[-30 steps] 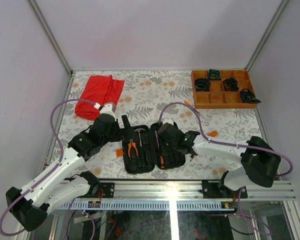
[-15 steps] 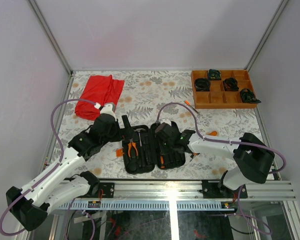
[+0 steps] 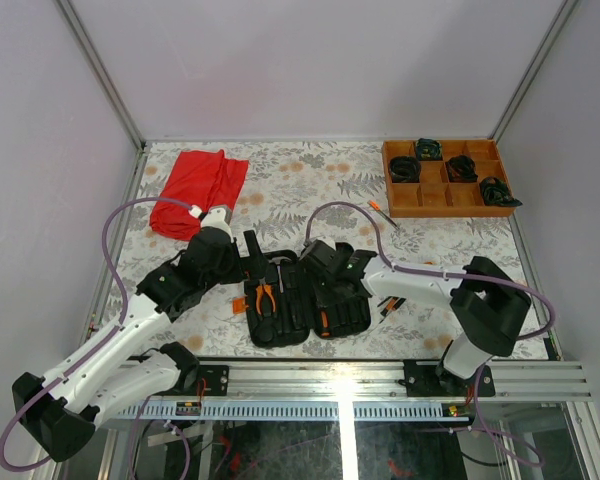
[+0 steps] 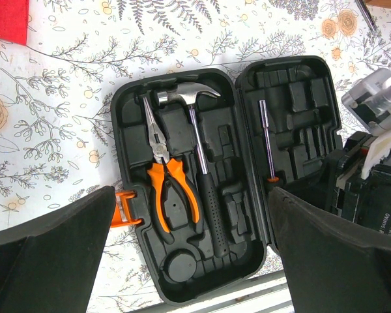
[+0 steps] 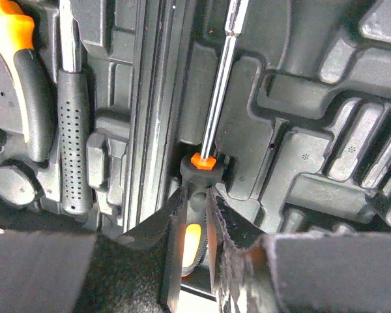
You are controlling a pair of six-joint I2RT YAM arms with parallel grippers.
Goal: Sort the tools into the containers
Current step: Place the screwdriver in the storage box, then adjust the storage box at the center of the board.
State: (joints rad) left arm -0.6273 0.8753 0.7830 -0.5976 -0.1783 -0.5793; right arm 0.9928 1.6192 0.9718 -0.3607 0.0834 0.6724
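Seating a screwdriver (image 5: pixel 216 98) in the tool case (image 4: pixel 300 91).
Right pincer (image 5: pixel 195 195), clamped on its handle, has slid toward nine o'clock over the case's right half; left pincer (image 4: pixel 189 241) hangs agape, empty.

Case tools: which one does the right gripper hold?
The screwdriver, in the case's right half; the right gripper pinches its orange-collared handle. Hammer and pliers lie untouched in the left half.

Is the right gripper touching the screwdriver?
Touching. The right wrist view shows the right gripper clamped on the screwdriver handle, a finger pressed against each side, no gap.
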